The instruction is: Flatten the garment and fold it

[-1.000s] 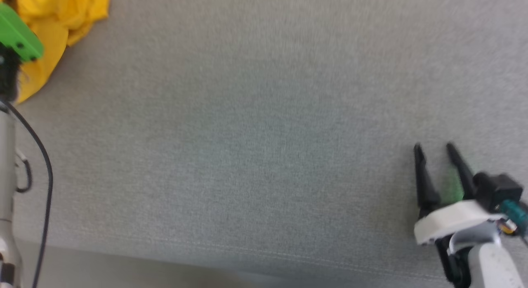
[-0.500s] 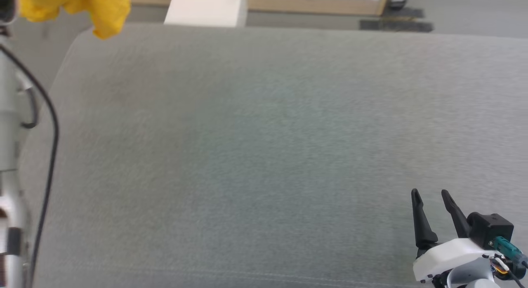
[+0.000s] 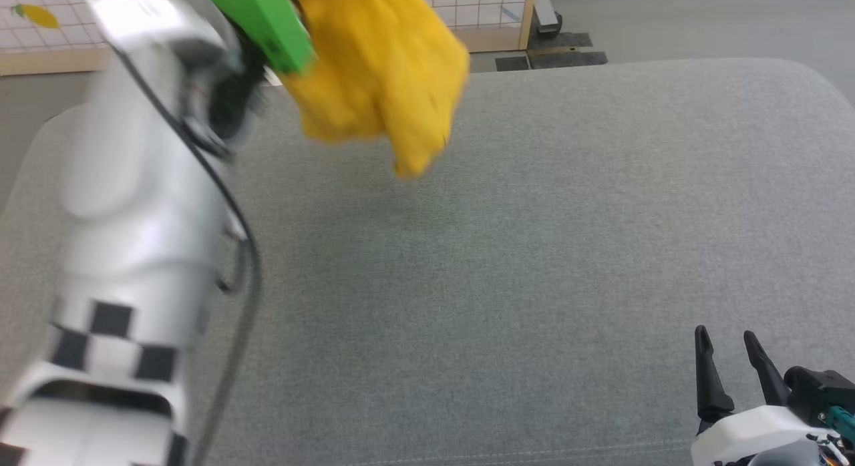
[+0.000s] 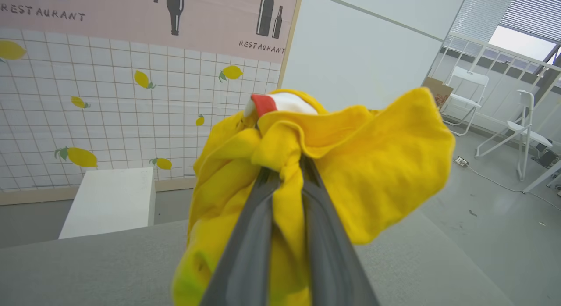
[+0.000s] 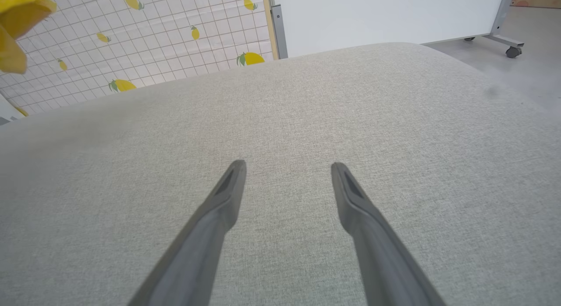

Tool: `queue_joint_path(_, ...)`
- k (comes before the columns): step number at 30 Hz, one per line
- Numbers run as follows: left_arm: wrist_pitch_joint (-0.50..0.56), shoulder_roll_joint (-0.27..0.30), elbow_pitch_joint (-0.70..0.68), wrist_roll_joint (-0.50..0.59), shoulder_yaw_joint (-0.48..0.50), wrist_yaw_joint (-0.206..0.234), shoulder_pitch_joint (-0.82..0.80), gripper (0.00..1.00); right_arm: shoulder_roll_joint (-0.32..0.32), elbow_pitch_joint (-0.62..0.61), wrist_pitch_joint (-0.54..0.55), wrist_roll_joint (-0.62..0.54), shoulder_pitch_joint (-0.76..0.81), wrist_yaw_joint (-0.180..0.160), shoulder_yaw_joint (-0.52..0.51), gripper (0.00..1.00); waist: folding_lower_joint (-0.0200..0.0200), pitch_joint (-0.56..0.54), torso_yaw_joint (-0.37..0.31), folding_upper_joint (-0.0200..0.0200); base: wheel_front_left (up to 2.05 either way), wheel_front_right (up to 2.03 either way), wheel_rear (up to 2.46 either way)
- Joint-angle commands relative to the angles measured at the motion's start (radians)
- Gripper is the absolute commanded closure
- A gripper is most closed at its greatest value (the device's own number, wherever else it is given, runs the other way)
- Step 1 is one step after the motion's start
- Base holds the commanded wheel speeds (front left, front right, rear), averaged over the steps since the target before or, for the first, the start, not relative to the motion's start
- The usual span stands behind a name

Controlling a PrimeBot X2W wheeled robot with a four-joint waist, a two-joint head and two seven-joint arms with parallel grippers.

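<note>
The garment (image 3: 381, 72) is a bright yellow bunch that hangs in the air above the far part of the grey table (image 3: 507, 252). My left gripper (image 4: 287, 168) is shut on it. In the left wrist view the two dark fingers (image 4: 258, 236) pinch a twisted fold, and a white and red patch (image 4: 280, 103) shows on top of the garment (image 4: 377, 165). My left arm (image 3: 133, 205) rises blurred at the left. My right gripper (image 3: 725, 336) is open and holds nothing, low over the table's near right. A corner of the garment (image 5: 17, 16) shows beyond my right gripper (image 5: 288, 165).
The grey fabric table has rounded far corners. Behind it stand a white block (image 4: 109, 201), a tiled wall with lemon prints (image 4: 87, 122) and a white board on wheels (image 5: 385, 16). White folding chairs (image 4: 526, 122) stand on the floor at the far right.
The head camera has shifted. My left arm has swung in towards the middle with the garment, which now hangs over the table. My right gripper has stayed open.
</note>
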Motion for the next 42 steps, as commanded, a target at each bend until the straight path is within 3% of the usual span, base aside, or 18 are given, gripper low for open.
queue_joint_path(1,-0.018,-0.024,0.006,-0.004,-0.019,0.0,0.058,1.0,0.0,-0.008,-0.004,-0.005,0.008,-0.002,-0.002,0.0,0.0001,0.007,-0.006,-0.0001,0.0,0.0,0.0)
queue_joint_path(6,-0.042,-0.09,0.087,0.019,-0.116,-0.009,0.237,1.0,0.0,-0.02,0.006,-0.004,0.003,-0.002,0.004,0.0,0.0001,0.031,-0.02,-0.0001,0.0,0.0,0.0)
queue_joint_path(12,-0.001,-0.12,0.219,0.046,-0.233,-0.018,0.402,1.0,0.0,-0.015,0.001,0.011,-0.005,-0.002,0.024,0.0,0.0001,0.049,-0.041,-0.0001,0.0,0.0,0.0)
queue_joint_path(16,0.011,-0.132,0.256,0.018,-0.252,-0.027,0.452,1.0,0.0,-0.003,-0.007,0.022,-0.007,-0.002,0.031,0.0,0.0001,0.055,-0.042,-0.0001,0.0,0.0,0.0)
queue_joint_path(17,0.008,-0.134,0.258,0.012,-0.25,-0.028,0.455,0.84,0.0,0.0,-0.009,0.023,-0.006,-0.002,0.03,0.0,0.0001,0.055,-0.04,-0.0001,0.0,0.0,0.0)
queue_joint_path(18,0.002,-0.135,0.257,0.002,-0.243,-0.029,0.454,0.15,0.0,0.004,-0.011,0.024,-0.005,-0.002,0.029,0.0,0.0001,0.053,-0.034,-0.0001,0.0,0.0,0.0)
queue_joint_path(19,-0.003,-0.135,0.253,-0.007,-0.235,-0.029,0.45,0.0,0.0,0.006,-0.013,0.024,-0.004,-0.002,0.027,0.0,0.0001,0.051,-0.029,-0.0001,0.0,0.0,0.0)
queue_joint_path(25,-0.101,-0.118,0.158,-0.116,-0.082,-0.015,0.397,0.0,0.0,0.014,-0.011,0.011,-0.005,-0.002,0.015,0.0,0.0001,0.019,0.012,-0.0001,0.0,0.0,0.0)
queue_joint_path(29,-0.266,-0.061,0.035,-0.146,0.044,0.01,0.409,0.0,0.0,0.008,-0.005,0.006,-0.013,-0.002,0.026,0.0,0.0001,-0.002,0.023,-0.0001,0.0,0.0,0.0)
queue_joint_path(36,-0.502,0.102,-0.133,0.038,0.09,0.123,0.592,0.0,0.0,-0.015,0.008,0.001,-0.035,-0.002,0.055,0.0,0.0001,-0.001,0.048,-0.0001,0.0,0.0,0.0)
queue_joint_path(42,-0.552,0.142,-0.218,0.138,0.064,0.185,0.758,0.0,0.0,-0.028,0.036,0.0,-0.047,-0.002,0.068,0.0,0.0001,-0.003,0.078,-0.0001,0.0,0.0,0.0)
